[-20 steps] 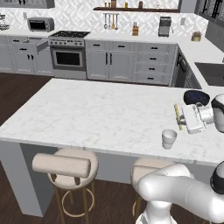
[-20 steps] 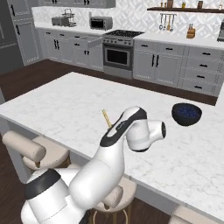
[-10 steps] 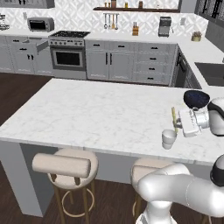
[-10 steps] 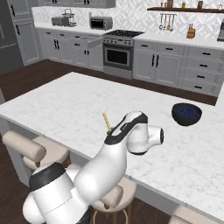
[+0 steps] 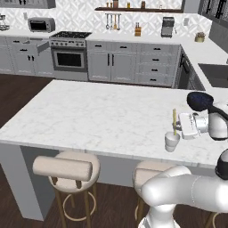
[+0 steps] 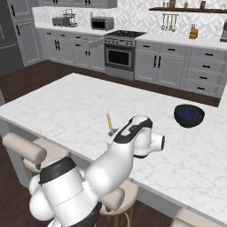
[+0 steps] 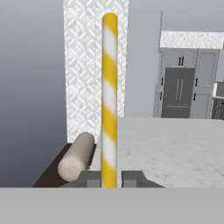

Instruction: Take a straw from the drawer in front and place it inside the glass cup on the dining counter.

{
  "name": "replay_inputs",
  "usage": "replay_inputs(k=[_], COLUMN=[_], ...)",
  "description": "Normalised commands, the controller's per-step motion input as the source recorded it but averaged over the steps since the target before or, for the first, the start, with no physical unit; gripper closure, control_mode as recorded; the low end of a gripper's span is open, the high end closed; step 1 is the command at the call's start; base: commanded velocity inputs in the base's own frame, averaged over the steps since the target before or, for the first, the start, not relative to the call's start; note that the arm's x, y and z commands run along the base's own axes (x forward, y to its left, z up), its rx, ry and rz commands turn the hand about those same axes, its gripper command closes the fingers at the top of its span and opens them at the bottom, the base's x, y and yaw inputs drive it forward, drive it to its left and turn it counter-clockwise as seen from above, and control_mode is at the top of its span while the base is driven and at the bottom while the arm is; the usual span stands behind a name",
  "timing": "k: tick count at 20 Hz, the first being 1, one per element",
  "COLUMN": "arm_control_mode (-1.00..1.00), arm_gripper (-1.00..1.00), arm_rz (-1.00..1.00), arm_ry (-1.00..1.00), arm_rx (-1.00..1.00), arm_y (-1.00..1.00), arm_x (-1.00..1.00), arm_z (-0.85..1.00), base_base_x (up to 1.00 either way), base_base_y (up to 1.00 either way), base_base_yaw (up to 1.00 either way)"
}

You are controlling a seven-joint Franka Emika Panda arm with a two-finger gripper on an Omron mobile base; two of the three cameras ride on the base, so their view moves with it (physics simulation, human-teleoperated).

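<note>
The two-finger gripper (image 5: pixel 177 128) is pinching the thin yellow-and-white striped straw (image 5: pixel 174 122) between its 2 dark fingertips (image 7: pixel 93 180), jaws closed narrowly around the stick's lower part, as the hand view shows. It is holding the straw upright, which looks deliberate: a vertical stick can go straight down through a round opening. In the left base view the straw's lower end is meeting the mouth of the small whitish translucent glass cup (image 5: pixel 172 141), standing near the front edge of the large white grey-veined marble dining counter (image 5: pixel 98 113); whether the tip is already inside the rim is hard to tell. In the right base view the straw (image 6: pixel 109 123) is rising just beside the arm's white wrist, which is hiding the cup. The dark blue bowl (image 6: pixel 189 115) is sitting well apart, so it is not crowding the drop. The round beige-cushioned stool (image 5: pixel 63 168) is tucked under the counter edge. The placing step appears nearly complete, with lowering and release remaining.
</note>
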Motion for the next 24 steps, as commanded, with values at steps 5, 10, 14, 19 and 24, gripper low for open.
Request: replay_inputs(k=[5, 10, 14, 19, 24], arm_control_mode=[-1.0, -1.0, -1.0, -1.0, -1.0], arm_gripper=[1.0, 1.0, 1.0, 1.0, 1.0], arm_rz=[0.01, 0.04, 0.03, 0.03, 0.03], arm_ry=[0.0, 0.0, 0.0, 0.0, 0.0], arm_rx=[0.0, 0.0, 0.0, 0.0, 0.0], arm_y=[-0.03, -0.13, -0.1, -0.09, -0.07], arm_x=[0.13, 0.17, 0.15, 0.13, 0.15], arm_z=[-0.25, -0.18, -0.12, -0.14, -0.14], base_base_x=[0.0, 0.0, 0.0, 0.0, 0.0], base_base_y=[0.0, 0.0, 0.0, 0.0, 0.0], base_base_yaw=[0.0, 0.0, 0.0, 0.0, 0.0])
